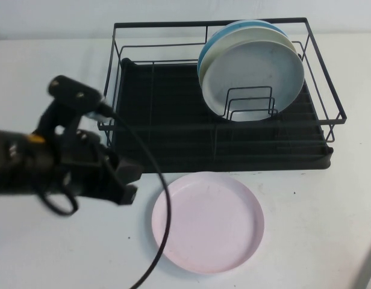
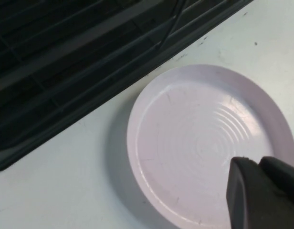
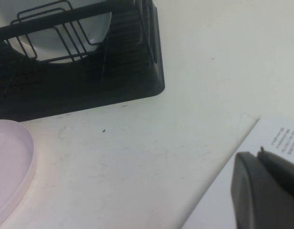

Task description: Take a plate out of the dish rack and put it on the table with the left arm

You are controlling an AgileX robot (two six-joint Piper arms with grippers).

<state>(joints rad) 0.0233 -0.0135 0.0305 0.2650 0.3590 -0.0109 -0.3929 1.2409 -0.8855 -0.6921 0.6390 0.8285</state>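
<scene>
The pale pink plate [image 1: 208, 221] lies flat on the white table [image 1: 306, 217], just in front of the black dish rack [image 1: 167, 114]. My left gripper [image 1: 128, 183] is shut and empty. It hovers a little left of the plate and is not touching it. In the left wrist view the shut fingers [image 2: 258, 162] sit over the plate [image 2: 204, 138], with the rack's base [image 2: 66, 71] beyond. My right gripper [image 3: 257, 153] is shut and empty, off to the right of the rack [image 3: 89, 90]. The plate's rim [image 3: 8, 162] shows at that view's edge.
A grey-white plate [image 1: 255, 72] stands upright in the rack's wire dividers, with a light blue plate [image 1: 212, 45] behind it. The left arm's black cable [image 1: 164, 217] hangs across the pink plate's left rim. A printed white sheet [image 3: 271, 131] lies under the right gripper.
</scene>
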